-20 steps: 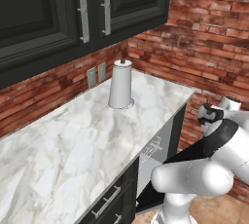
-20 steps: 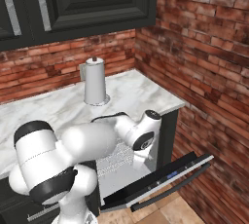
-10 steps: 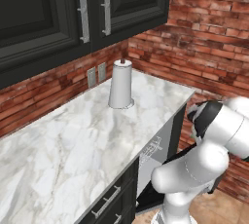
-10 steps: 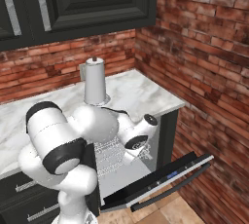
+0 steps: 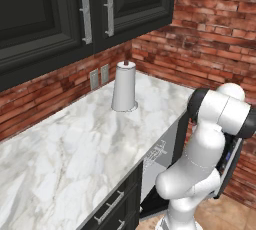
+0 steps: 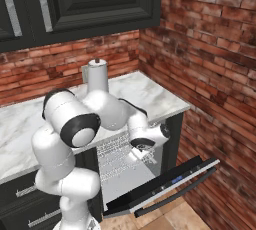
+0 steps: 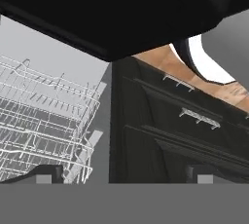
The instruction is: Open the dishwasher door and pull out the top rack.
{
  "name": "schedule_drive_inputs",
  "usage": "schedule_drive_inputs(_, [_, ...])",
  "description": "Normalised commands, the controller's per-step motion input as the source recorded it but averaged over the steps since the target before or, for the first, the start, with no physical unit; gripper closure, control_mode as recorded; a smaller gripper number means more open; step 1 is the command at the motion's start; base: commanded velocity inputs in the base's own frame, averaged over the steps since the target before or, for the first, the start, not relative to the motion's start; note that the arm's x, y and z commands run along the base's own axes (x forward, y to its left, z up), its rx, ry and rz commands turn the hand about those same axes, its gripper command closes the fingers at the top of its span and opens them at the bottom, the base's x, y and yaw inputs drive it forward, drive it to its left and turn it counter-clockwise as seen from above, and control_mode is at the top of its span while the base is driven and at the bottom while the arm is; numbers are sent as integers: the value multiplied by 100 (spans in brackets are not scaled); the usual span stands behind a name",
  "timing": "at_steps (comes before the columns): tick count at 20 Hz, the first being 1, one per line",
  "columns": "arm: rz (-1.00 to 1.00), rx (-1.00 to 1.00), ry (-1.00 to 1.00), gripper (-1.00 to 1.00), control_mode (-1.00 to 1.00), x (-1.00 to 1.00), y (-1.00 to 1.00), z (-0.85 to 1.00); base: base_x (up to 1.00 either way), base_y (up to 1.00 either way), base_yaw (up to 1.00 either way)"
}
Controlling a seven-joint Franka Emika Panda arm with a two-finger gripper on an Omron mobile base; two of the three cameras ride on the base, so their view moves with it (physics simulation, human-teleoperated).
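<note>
The dishwasher door hangs open, dropped about halfway, black inside with small bluish marks along its outer edge; it also shows as a dark panel behind my arm. The top rack, a light-grey wire basket, sits inside the machine under the counter. My gripper reaches into the opening at the rack's front right corner. In the hand view the top rack lies at the left, and the gripper is open, its fingertips wide apart with nothing between them.
A paper towel holder stands on the marble counter near the brick wall. Black drawer fronts with silver bar handles lie beside the dishwasher. The brick side wall closes the right. The black shape across the top of the hand view is the open dishwasher door.
The arm's upper links have swung round and risen above the counter edge. The hand has stayed at the rack's front, still open. Door and rack have not moved.
</note>
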Motion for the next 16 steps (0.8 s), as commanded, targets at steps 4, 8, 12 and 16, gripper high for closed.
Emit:
schedule_drive_inputs(4, [-14,17,0,-100,-100,51,14,-13,0,0,0])
schedule_drive_inputs(8, [-17,17,-3,-100,-100,23,18,-23,0,0,0])
schedule_drive_inputs(12, [-13,17,-12,-100,-100,11,15,-37,0,0,0])
schedule_drive_inputs(16, [-6,9,-14,-100,-100,45,23,-24,0,0,0])
